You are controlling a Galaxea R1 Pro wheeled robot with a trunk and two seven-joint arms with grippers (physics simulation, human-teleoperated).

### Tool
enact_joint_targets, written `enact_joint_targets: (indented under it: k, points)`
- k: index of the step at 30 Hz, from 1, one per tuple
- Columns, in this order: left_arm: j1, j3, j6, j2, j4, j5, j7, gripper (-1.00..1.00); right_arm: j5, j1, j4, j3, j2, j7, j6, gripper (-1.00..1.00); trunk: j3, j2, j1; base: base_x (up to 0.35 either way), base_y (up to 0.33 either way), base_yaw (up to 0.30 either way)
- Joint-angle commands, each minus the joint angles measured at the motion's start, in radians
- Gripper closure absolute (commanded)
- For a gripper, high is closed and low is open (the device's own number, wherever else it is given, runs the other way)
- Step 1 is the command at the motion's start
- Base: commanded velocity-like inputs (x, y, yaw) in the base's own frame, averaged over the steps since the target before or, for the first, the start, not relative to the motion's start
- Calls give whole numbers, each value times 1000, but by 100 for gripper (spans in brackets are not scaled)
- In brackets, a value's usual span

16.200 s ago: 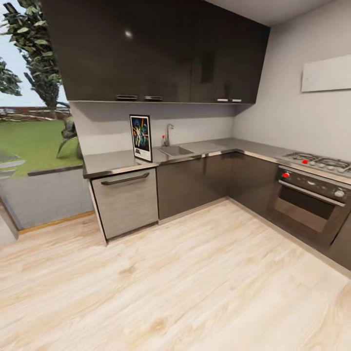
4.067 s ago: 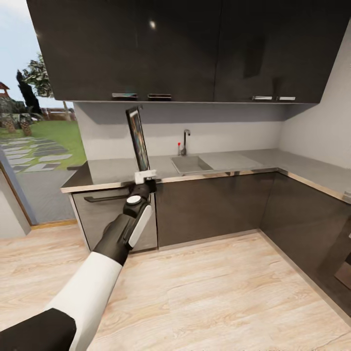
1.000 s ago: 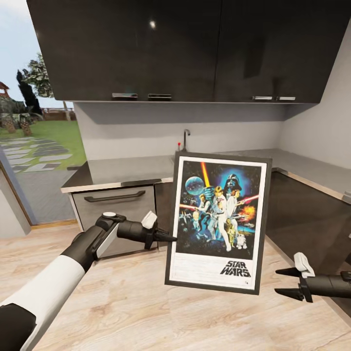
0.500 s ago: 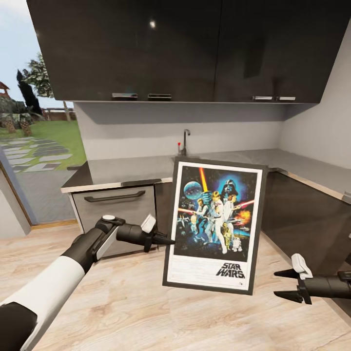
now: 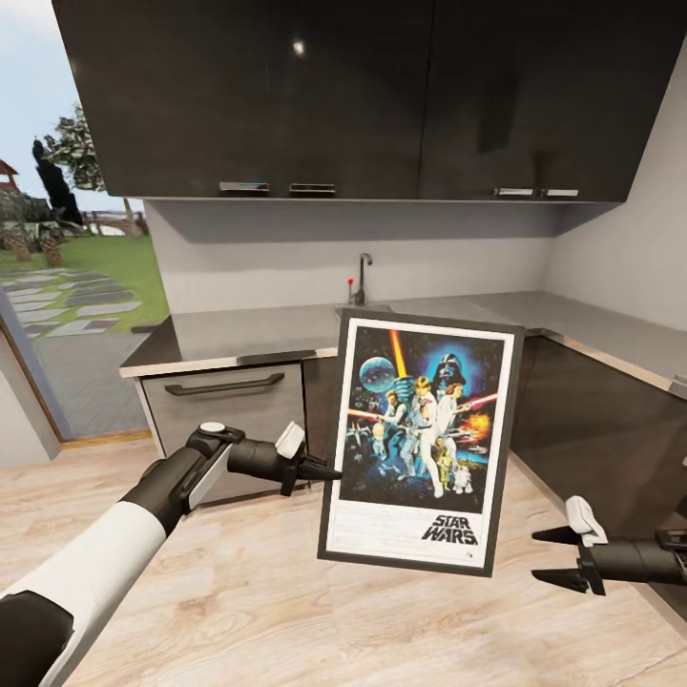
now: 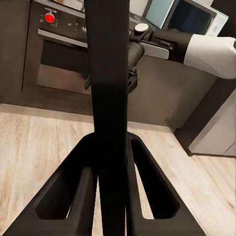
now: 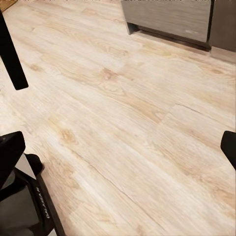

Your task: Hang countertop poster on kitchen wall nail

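Black-framed and white-bordered, the poster (image 5: 420,441) hangs in mid-air in the head view, off the grey surface (image 5: 239,334) and in front of the dark lower cabinets, upright with a slight tilt, blue-black artwork facing the camera and the "STAR WARS" logo low on the sheet. Pinched at its left edge by the left claw (image 5: 324,469), fingers closed on the frame. Pick-up judged done; hanging left to do, with no wall nail visible to aim for. Out to the right, well apart from the frame, the right claw (image 5: 551,555) spread wide and holding nothing. From the left wrist view, frame edge (image 6: 110,98) seen end-on as a dark vertical bar running between the two claw fingers (image 6: 73,196), gripped on both sides; beyond it the right arm (image 6: 196,46) and an oven front (image 6: 59,54). From the right wrist view, pale wooden floor (image 7: 123,113), a dark fingertip at each side of the picture confirming the wide gap, and a black strip (image 7: 11,54), probably the poster's frame.
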Motion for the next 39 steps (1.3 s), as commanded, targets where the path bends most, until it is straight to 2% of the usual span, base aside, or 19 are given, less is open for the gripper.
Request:
enact_joint_targets:
  k: [1,3,9,12,16,24,31,35,39]
  points:
    - [-1,-6,5,1,0,9,2,100,7,-1,-3,-4,6,5,6,-100,-1,-1,0,0,0,0]
    - [-1,-6,3,1,1,9,2,100,7,-1,-8,0,11,6,6,-100,-1,-1,0,0,0,0]
    - [-1,-7,1,1,1,10,2,100,0,-1,-50,72,39,7,8,-100,-1,-1,0,0,0,0]
    - [-1,-8,0,1,1,10,2,100,-2,-2,-62,88,52,7,9,-100,-1,-1,0,0,0,0]
    - [-1,-8,-1,1,1,10,2,100,-4,-5,-68,95,62,8,24,-100,-1,-1,0,0,0,0]
    - [-1,-12,-1,0,1,10,2,100,-9,-7,-90,97,66,7,57,-100,-1,-1,0,0,0,0]
    - [-1,-20,-1,0,1,10,2,100,-52,-7,-92,97,67,7,60,-100,-1,-1,0,0,0,0]
    - [-1,-21,-1,0,1,10,2,100,-60,-7,-92,98,67,7,60,-100,-1,-1,0,0,0,0]
    - [2,-16,4,-5,0,12,9,100,-82,-9,-99,99,89,-7,39,-100,-1,-1,0,0,0,0]
